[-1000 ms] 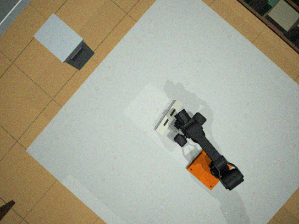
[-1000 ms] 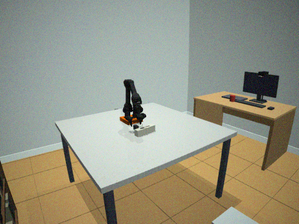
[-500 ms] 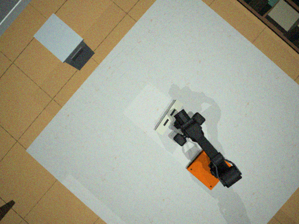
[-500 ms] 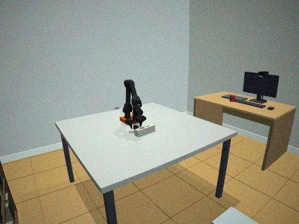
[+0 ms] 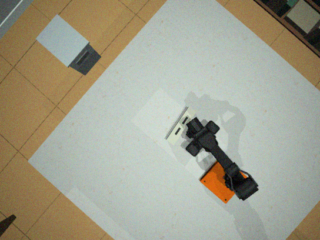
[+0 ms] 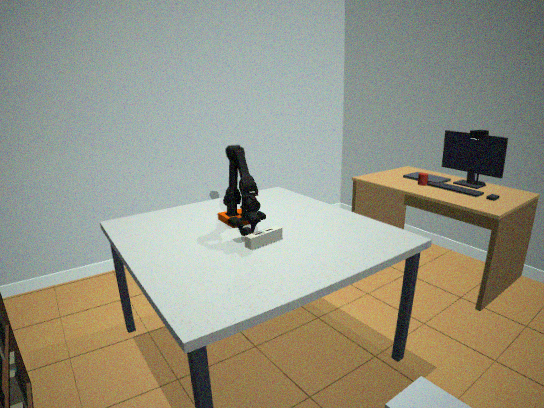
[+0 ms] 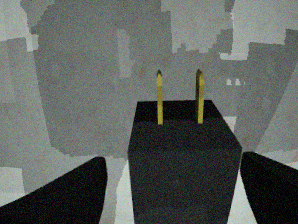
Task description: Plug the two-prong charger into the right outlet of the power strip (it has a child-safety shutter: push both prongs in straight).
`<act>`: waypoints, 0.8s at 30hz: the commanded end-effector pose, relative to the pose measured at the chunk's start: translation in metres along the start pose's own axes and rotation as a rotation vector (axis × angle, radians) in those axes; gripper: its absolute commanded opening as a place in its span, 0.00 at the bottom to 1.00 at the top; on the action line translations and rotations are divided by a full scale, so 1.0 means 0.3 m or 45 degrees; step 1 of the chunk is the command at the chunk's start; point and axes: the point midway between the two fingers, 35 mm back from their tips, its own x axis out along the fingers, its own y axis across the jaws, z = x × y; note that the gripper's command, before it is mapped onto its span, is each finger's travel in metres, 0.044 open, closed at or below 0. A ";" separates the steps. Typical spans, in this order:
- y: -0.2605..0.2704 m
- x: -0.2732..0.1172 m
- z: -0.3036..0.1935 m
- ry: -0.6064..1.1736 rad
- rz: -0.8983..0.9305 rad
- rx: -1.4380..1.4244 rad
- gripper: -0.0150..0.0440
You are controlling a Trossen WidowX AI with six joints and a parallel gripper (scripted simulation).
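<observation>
The black charger [image 7: 182, 185] stands between the fingers in the wrist view, its two brass prongs pointing away from the camera. My gripper [image 7: 175, 165] [image 6: 246, 230] is open and partly closed in around the charger. A gap shows at the left finger; the right finger looks very near or against the charger's side. The cream power strip [image 5: 172, 139] [image 6: 265, 238] lies just beside the gripper, with two dark slots on top. The gripper hides part of the strip in the top view. The charger cannot be made out clearly in the top and exterior views.
The orange base plate [image 5: 216, 182] [image 6: 227, 218] lies under the arm's foot on the pale table [image 5: 117, 117] [image 6: 240, 285]. A desk [image 6: 495, 205] with a monitor [image 6: 474, 154] and a red cup [image 6: 423, 179] stands apart at the right in the exterior view.
</observation>
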 end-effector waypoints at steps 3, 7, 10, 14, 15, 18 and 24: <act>0.000 -0.001 0.001 -0.002 0.000 0.000 0.47; 0.000 -0.001 0.001 -0.002 0.000 0.000 0.42; 0.000 -0.004 0.001 -0.002 0.000 0.000 0.35; -0.001 -0.039 0.001 0.000 0.000 0.001 0.25; -0.001 -0.054 -0.001 0.001 -0.001 0.001 0.25; 0.000 -0.106 -0.009 0.005 -0.001 0.003 0.25; 0.004 -0.184 -0.030 0.010 -0.002 0.005 0.25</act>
